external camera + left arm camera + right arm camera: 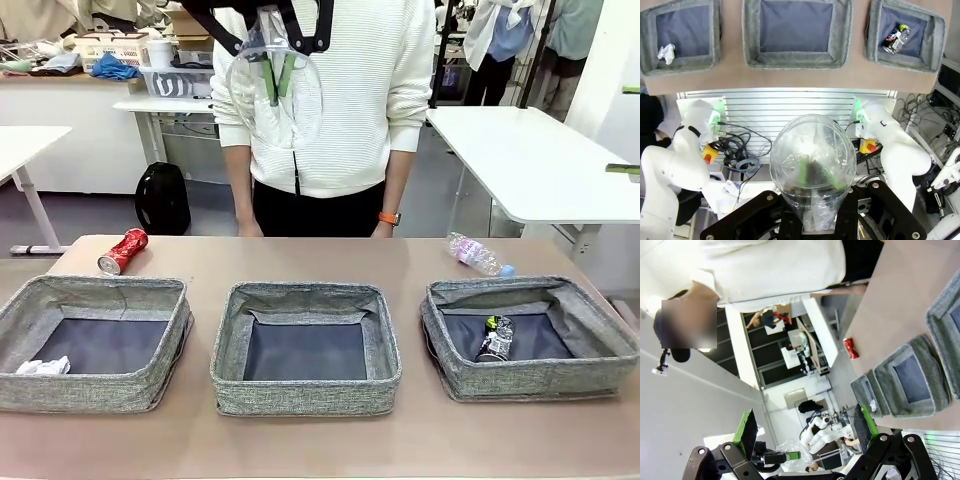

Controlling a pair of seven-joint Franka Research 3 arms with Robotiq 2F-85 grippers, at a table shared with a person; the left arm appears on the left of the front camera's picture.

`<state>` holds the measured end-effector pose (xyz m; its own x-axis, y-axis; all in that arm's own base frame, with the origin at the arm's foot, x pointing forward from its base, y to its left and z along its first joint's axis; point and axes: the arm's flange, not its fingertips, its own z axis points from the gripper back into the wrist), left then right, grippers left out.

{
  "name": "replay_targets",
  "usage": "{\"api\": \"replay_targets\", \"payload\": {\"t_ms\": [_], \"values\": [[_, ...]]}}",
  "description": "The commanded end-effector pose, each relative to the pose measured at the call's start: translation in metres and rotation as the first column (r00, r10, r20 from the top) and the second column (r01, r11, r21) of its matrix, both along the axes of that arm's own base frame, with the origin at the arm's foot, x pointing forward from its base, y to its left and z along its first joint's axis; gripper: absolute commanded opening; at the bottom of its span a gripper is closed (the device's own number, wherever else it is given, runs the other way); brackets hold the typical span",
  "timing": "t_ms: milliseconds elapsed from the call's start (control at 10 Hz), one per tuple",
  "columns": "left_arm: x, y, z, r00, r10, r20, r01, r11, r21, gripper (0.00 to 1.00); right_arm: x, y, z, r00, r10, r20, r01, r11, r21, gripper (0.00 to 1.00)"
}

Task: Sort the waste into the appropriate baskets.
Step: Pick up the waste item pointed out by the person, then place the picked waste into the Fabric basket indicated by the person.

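My left gripper hangs high over the near side, short of the baskets, shut on a clear plastic cup. In the left wrist view the cup covers the green pads. Three grey baskets stand in a row: left, middle, right. A crumpled paper ball lies in the left one and a dark crushed can in the right one. Behind the left basket lies a crushed red can. A clear bottle with a blue cap lies behind the right basket. My right gripper is open and holds nothing.
A person in a white sweater stands at the far edge, with arms hanging down. Bare tabletop lies between the baskets and the person. White tables stand behind.
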<state>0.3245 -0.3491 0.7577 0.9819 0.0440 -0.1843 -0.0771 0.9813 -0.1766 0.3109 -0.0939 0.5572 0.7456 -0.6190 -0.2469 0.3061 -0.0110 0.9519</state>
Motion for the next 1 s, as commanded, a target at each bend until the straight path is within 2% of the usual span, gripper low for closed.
{"api": "replay_targets", "payload": {"t_ms": [0, 900], "values": [[-0.0052, 0.0026, -0.0027, 1.000, 0.004, 0.002, -0.004, 1.000, 0.008, 0.05, 0.0033, 0.0009, 0.0006, 0.999, 0.003, 0.032, -0.003, 1.000, 0.008, 1.00], [-0.0052, 0.0026, -0.0027, 1.000, 0.004, 0.002, -0.004, 1.000, 0.008, 0.05, 0.0033, 0.0009, 0.0006, 0.999, 0.003, 0.032, -0.003, 1.000, 0.008, 1.00]]}}
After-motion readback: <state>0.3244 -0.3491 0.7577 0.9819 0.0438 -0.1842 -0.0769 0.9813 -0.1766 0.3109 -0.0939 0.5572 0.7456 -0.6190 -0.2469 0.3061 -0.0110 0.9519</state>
